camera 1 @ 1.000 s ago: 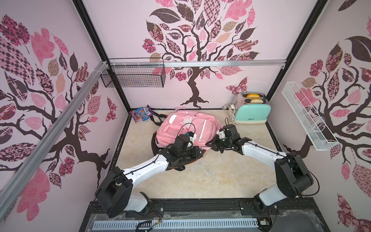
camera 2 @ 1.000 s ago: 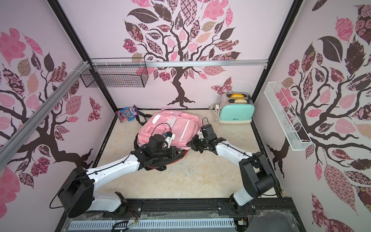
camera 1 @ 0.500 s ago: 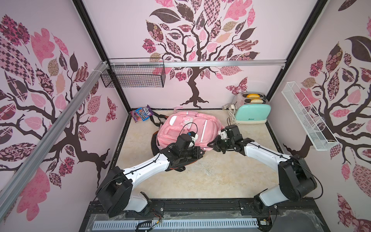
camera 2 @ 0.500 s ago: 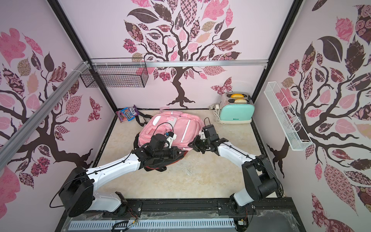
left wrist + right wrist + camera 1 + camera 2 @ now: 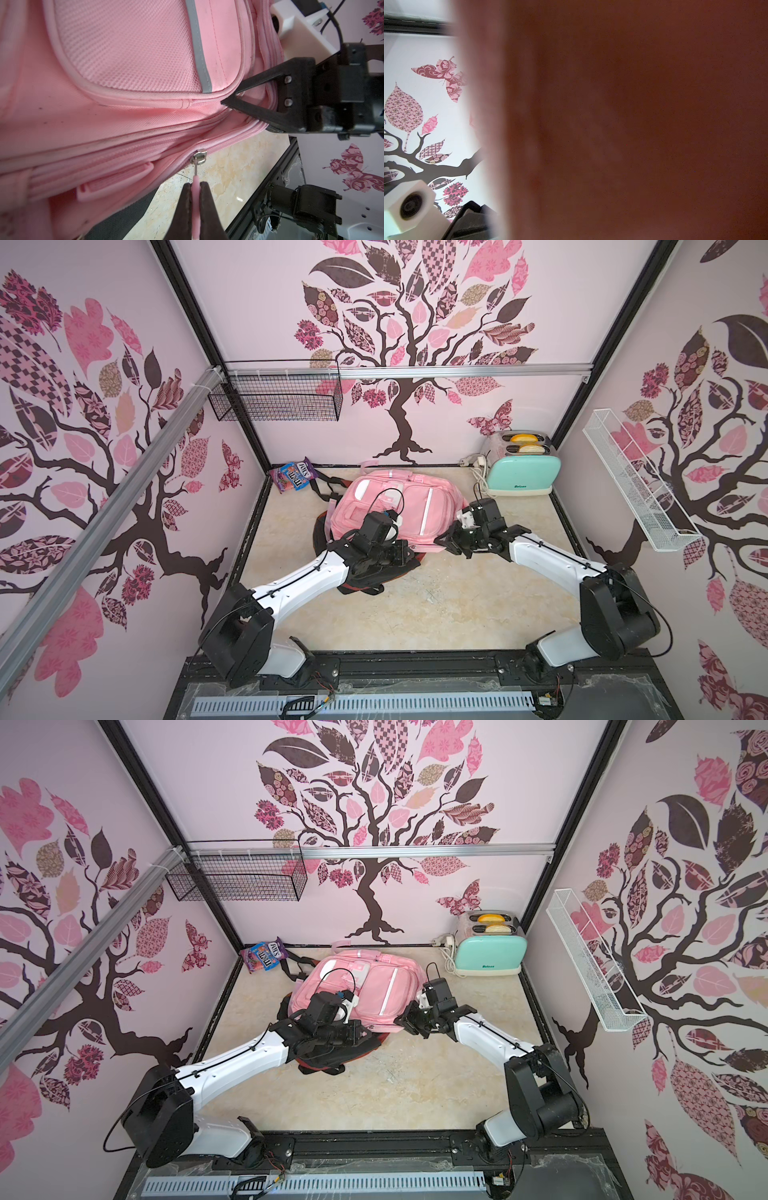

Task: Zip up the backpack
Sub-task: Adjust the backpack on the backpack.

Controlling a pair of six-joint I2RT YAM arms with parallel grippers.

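Left wrist view: left tool (image 5: 196,186) is clamping the zip pull (image 5: 196,197); right tool (image 5: 231,96), at the backpack's (image 5: 124,52) four o'clock, is pinching its edge; zipping seems partway done.

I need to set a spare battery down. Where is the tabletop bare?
Widest bare tabletop: between the left arm and right arm, from the backpack to the near rail. Smaller strips: between backpack and left wall; in front of the toaster. Crowded: the backpack's near edge, where the left gripper pinches the zipper pull and the right gripper grips fabric; the candy bag corner.
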